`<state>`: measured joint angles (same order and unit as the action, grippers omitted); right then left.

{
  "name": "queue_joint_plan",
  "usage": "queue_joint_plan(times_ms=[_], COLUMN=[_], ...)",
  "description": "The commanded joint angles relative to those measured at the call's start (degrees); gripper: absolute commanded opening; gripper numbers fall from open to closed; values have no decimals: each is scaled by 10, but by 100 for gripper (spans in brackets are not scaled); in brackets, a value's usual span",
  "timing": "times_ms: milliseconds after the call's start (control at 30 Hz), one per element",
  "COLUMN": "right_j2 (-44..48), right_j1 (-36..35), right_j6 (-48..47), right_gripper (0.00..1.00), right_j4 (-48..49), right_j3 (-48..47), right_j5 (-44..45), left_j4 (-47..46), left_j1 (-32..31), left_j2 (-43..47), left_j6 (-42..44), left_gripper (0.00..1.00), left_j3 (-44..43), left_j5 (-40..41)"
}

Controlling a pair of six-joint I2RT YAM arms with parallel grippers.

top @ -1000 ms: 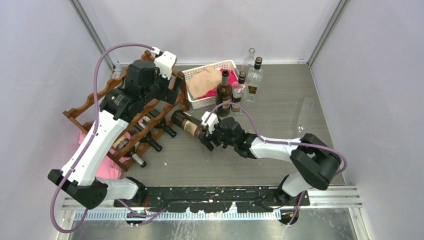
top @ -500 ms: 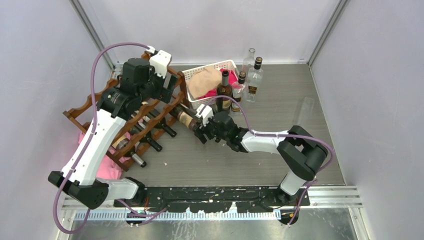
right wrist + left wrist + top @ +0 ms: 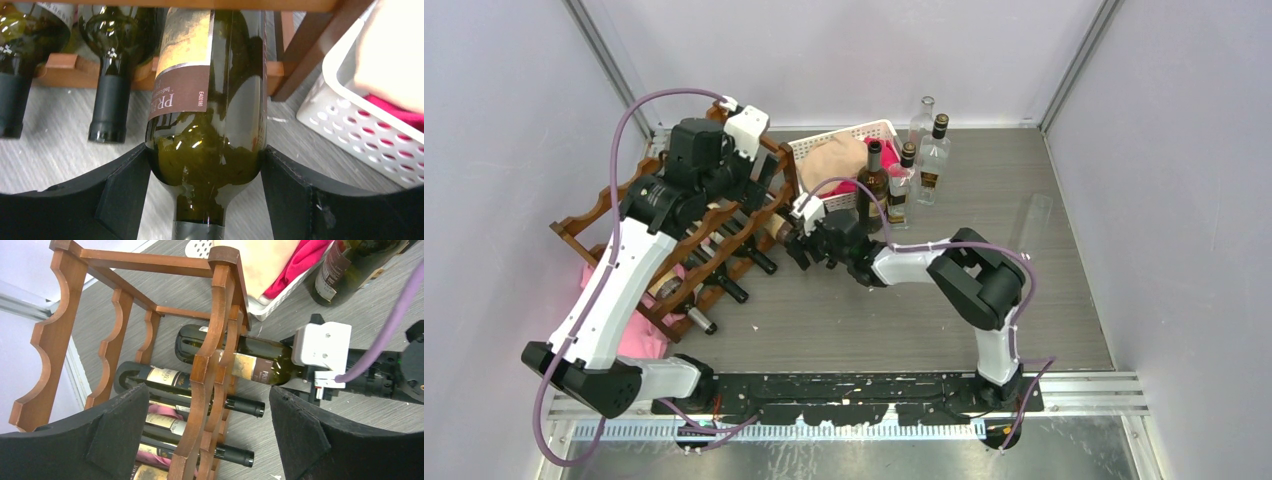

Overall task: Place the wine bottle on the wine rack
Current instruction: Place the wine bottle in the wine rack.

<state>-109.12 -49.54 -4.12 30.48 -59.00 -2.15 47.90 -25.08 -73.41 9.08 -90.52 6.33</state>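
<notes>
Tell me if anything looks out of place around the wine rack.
A pink cloth lies under the near end of the wine rack, which seems an odd spot. Nothing looks spilled or broken; the wine bottle in the right gripper is just partway in.

Top camera overlooks the wine rack (image 3: 222,300) from afar; left wrist looks down closely, right wrist level, sharing its front rail.
</notes>
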Motion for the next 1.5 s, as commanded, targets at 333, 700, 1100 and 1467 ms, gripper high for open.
queue_joint_plan(times_ms=[333,700,1100,1467], right_j2=[-106,-166,-207,-199], right_j1=[5,15,16,22], right_j6=[38,59,54,67], right_gripper=[1,2,14,32], right_j4=[151,154,144,131], right_j3=[-184,-254,-304,-301], right_j5=[-8,-44,-68,-67], left_j4=[-34,-31,-14,-18], left_j1=[30,45,61,63], left_j2=[-14,-24,-34,-30], left_j6=[17,12,26,18], left_gripper=[89,87,87,87], left_j3=[4,-3,-15,-6], left_j5=[-23,-40,-61,-95])
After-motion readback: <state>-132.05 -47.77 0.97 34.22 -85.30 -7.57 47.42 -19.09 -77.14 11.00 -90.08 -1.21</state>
